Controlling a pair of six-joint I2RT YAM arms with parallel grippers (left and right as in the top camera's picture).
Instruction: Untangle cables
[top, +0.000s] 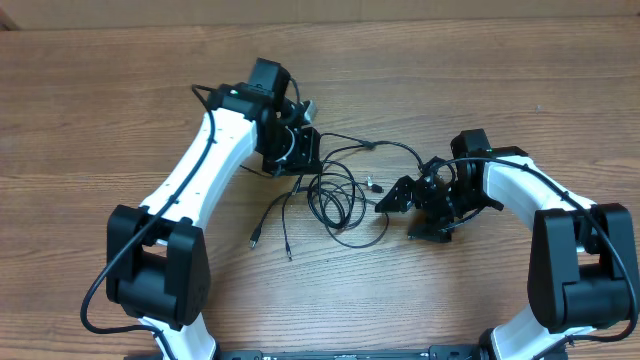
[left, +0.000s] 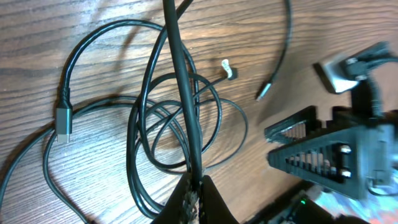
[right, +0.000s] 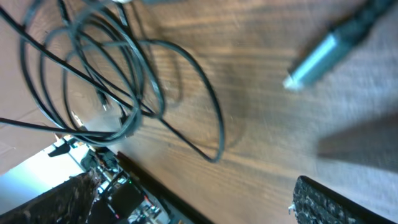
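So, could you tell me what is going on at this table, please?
Two robot arms are working on a tangle of thin black cables lying on the wooden table. The left hand is shut on one strand that runs across the tangle. The right hand stands open at the other side and holds nothing. The cables lie looped and crossed over one another, so the untangling is not yet done.

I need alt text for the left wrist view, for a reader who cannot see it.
The left gripper, at the bottom edge, is shut on one black cable that runs straight up the picture. Under it, looped cables lie tangled on the wooden table; the open right gripper is at right.
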